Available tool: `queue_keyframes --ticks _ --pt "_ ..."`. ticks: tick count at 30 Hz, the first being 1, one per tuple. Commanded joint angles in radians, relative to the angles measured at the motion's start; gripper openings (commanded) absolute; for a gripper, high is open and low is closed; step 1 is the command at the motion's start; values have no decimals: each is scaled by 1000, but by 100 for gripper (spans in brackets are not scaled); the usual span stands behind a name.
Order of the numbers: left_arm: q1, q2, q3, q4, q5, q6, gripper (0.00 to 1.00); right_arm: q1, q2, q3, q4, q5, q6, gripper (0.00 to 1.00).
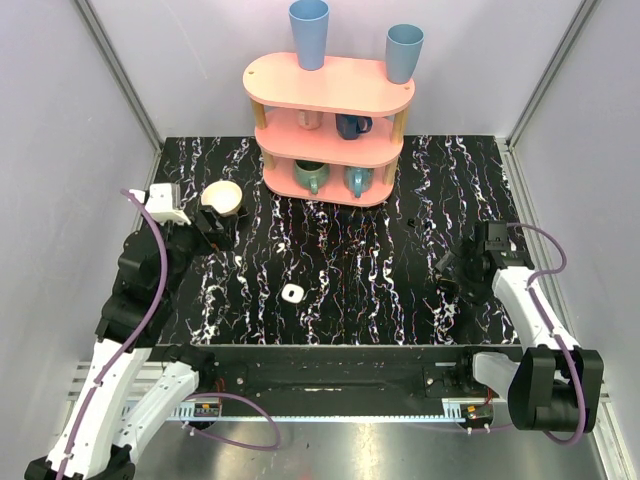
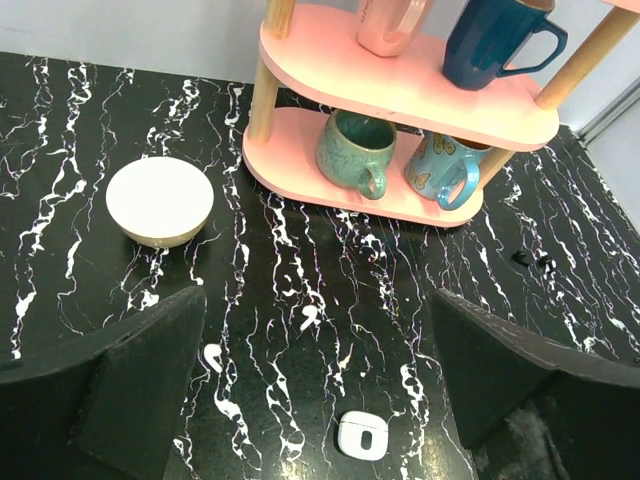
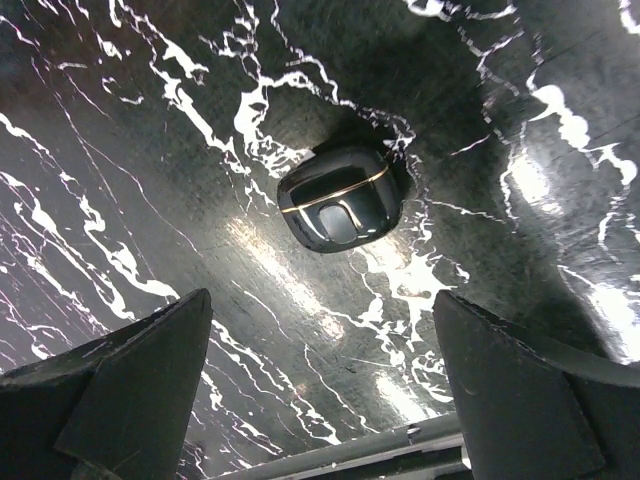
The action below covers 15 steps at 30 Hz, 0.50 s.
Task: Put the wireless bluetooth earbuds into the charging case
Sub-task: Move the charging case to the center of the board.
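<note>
The charging case (image 1: 292, 293), small, white and rounded-square with a dark centre spot, lies on the black marble table. In the left wrist view the case (image 2: 360, 435) sits low between the fingers. Two small white comma-shaped earbuds lie on the table beyond it, one (image 2: 312, 318) in the middle and one (image 2: 212, 355) by the left finger. My left gripper (image 1: 215, 228) (image 2: 314, 300) hangs open and empty beside the bowl. My right gripper (image 1: 455, 272) (image 3: 322, 295) is open and empty above the table at the right.
A closed glossy black case (image 3: 338, 198) lies just beyond the right fingers. A cream bowl (image 1: 222, 195) (image 2: 160, 200) stands at back left. A pink three-tier shelf (image 1: 330, 120) with mugs and two blue cups stands at the back. Two small dark glossy bits (image 2: 530, 260) lie right of it.
</note>
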Motion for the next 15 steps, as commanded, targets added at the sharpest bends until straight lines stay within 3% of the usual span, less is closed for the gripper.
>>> queue_keyframes --ticks 1,6,15 --pt "0 3 -9 35 -31 -3 99 3 -7 -58 86 -103 36 100" --pt "0 -3 -12 25 -31 -7 99 3 27 -58 117 -99 42 100" --pt "0 -8 -23 29 -54 -6 99 3 79 23 103 73 18 100"
